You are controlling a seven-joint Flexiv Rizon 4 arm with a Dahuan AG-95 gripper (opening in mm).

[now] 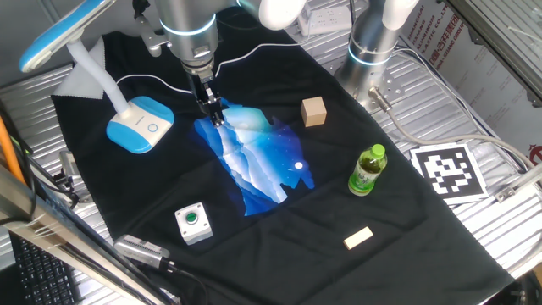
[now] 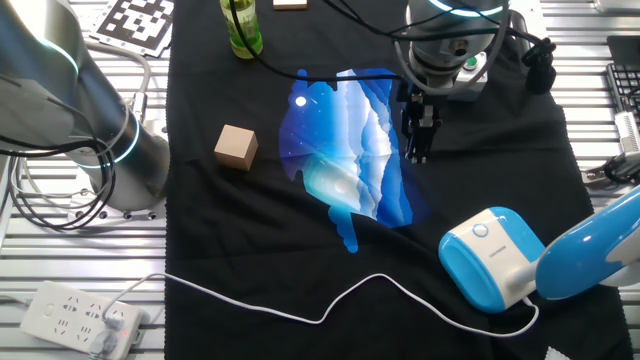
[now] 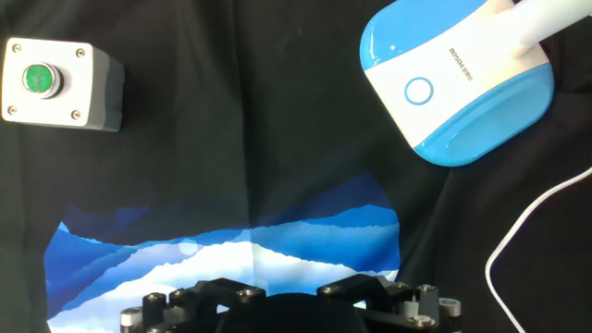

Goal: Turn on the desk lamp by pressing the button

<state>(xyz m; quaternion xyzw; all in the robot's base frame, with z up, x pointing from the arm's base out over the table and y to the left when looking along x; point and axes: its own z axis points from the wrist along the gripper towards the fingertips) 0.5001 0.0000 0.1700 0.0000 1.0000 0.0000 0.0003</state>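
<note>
The desk lamp has a light-blue and white oval base [image 1: 141, 124] at the left of the black cloth, a bendy white neck [image 1: 93, 72] and a long blue-edged head [image 1: 63, 34]. The button [image 1: 153, 129] is a small white round with a thin ring on top of the base; it also shows in the other fixed view [image 2: 481, 231] and the hand view [image 3: 418, 91]. My gripper [image 1: 214, 114] hangs over the blue-and-white print on the cloth, to the right of the base and apart from it [image 2: 417, 150]. The hand view shows the gripper's two open fingers at its bottom edge.
A white box with a green push-button [image 1: 193, 222] sits near the front. A wooden cube [image 1: 313, 111], a green bottle [image 1: 367, 169] and a small wooden block [image 1: 358, 239] lie to the right. A second arm's base [image 1: 373, 42] stands behind. A white cable [image 2: 330, 300] crosses the cloth.
</note>
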